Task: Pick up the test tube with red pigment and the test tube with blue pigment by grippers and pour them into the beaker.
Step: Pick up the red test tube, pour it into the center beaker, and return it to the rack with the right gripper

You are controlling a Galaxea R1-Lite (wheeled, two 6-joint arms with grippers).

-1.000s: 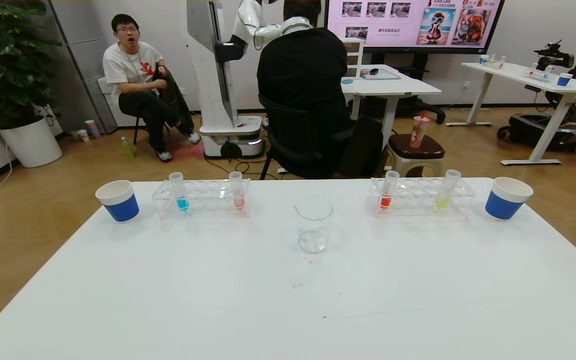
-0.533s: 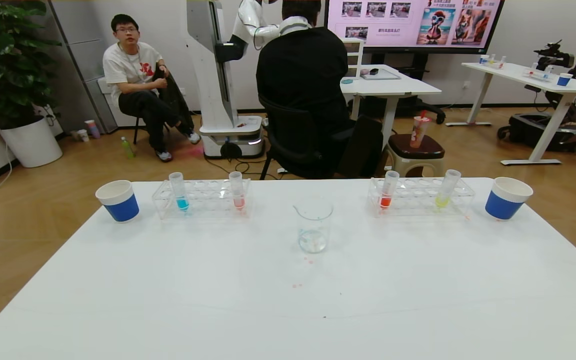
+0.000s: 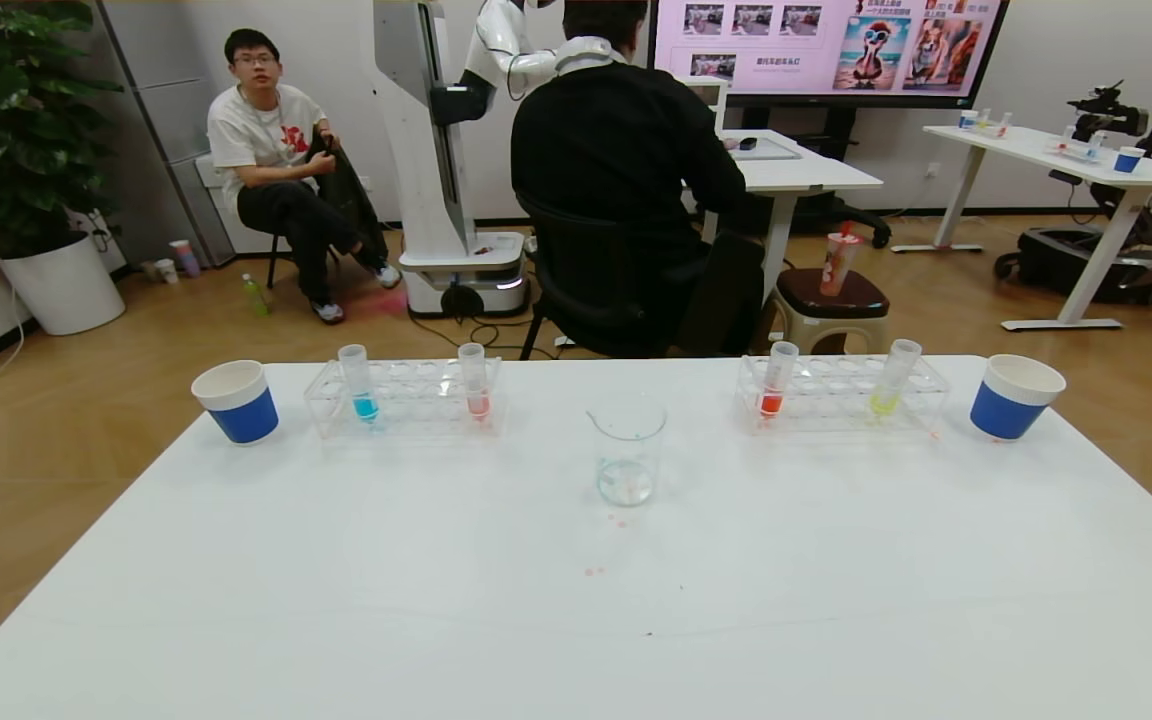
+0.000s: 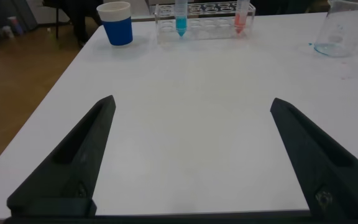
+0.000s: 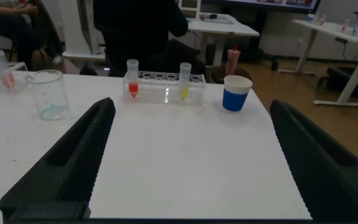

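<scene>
Here, in the head view, a white table (image 3: 336, 600) carries a small clear glass beaker (image 3: 627, 446) with a pouring spout, standing at the middle with a little liquid at its bottom. To the robot's left, a clear plastic rack (image 3: 404, 396) holds the slim test tube with cyan-blue liquid (image 3: 359, 382) and a tube with paler pink-red liquid (image 3: 475, 380), both upright. A blue-and-white paper cup (image 3: 236, 401) stands just beside that rack. To the right, a second clear rack (image 3: 841, 392) holds the test tube with vivid orange-red liquid (image 3: 776, 378) and a tube with yellow-green liquid (image 3: 894, 377); another blue-and-white cup (image 3: 1012, 395) stands near it. Neither arm shows in this view.

In the left wrist view, the left gripper (image 4: 191, 149) hangs over bare tabletop near the table's near edge, its black fingers (image 4: 73, 168) spread wide and holding nothing; the blue tube (image 4: 181, 15) and the beaker (image 4: 344, 28) lie well ahead.

In the right wrist view, the right gripper (image 5: 191, 155) is likewise spread wide and empty over the table, with the orange-red tube (image 5: 132, 79) and the beaker (image 5: 47, 94) far ahead.
</scene>
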